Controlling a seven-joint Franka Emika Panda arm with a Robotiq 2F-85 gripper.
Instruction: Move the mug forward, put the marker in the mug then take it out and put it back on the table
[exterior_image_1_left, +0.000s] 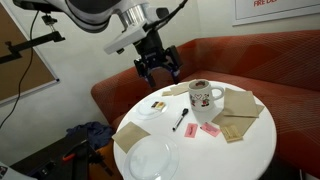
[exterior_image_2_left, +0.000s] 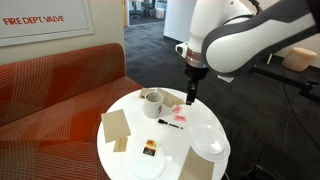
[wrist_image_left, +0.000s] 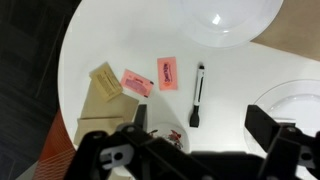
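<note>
Mug (exterior_image_1_left: 205, 97) one, marker (wrist_image_left: 197, 95) one, pink packets (wrist_image_left: 168, 73) two

Surface (exterior_image_1_left: 232, 156): round, white-topped. Positions are read from its centre in an exterior view.

- Mug (exterior_image_1_left: 204, 96): upright at 12 o'clock.
- Marker (exterior_image_1_left: 181, 119): lying flat, just off centre toward 10 o'clock.
- Two pink packets (exterior_image_1_left: 210, 129): at 6 o'clock of the mug.
- Empty white plate (exterior_image_1_left: 150, 158): rim, 8 o'clock.
- Small plate (exterior_image_1_left: 152, 108): rim, 10 o'clock.
- Brown napkins (exterior_image_1_left: 241, 101): 2 o'clock and 9 o'clock.
</note>
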